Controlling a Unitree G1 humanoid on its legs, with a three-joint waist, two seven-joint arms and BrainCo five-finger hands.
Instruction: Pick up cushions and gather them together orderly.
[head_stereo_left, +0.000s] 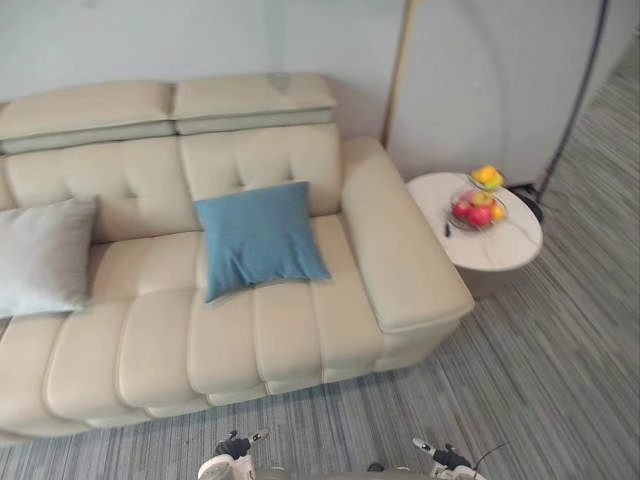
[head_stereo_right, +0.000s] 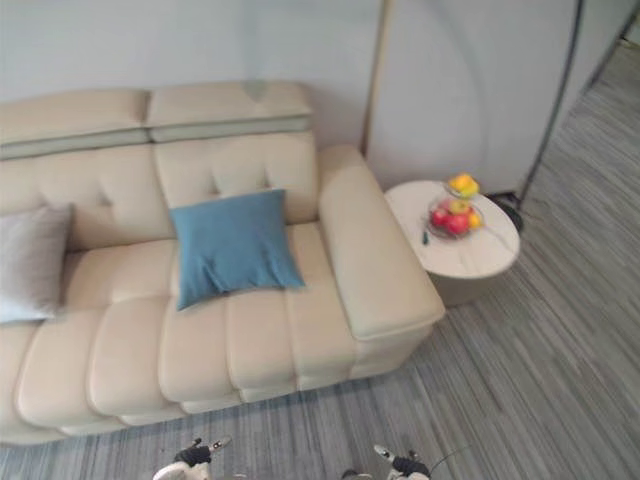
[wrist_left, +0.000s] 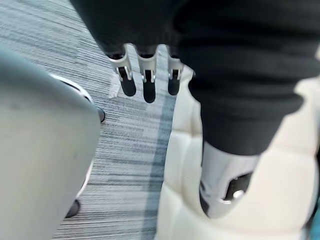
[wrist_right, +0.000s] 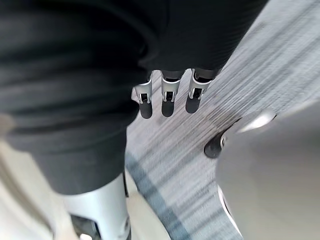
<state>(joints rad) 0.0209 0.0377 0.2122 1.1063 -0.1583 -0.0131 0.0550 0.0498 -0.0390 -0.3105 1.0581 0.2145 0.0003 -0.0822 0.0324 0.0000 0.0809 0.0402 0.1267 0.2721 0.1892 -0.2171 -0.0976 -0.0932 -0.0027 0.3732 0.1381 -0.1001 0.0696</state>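
Observation:
A blue cushion (head_stereo_left: 258, 238) leans against the backrest on the right seat of a cream sofa (head_stereo_left: 300, 335). At the sofa's left end a grey cushion (head_stereo_left: 42, 256) stands against the backrest, well apart from the blue one. My left hand (wrist_left: 146, 85) hangs over the striped carpet beside the sofa's front, with its fingers straight and nothing in it. My right hand (wrist_right: 168, 100) also hangs over the carpet, fingers straight and empty. Both hands are low and well short of the cushions.
A round white side table (head_stereo_left: 505, 250) stands right of the sofa's armrest and carries a tiered bowl of fruit (head_stereo_left: 478, 208). Grey striped carpet (head_stereo_left: 540, 380) lies between me and the sofa. A pale wall panel rises behind the table.

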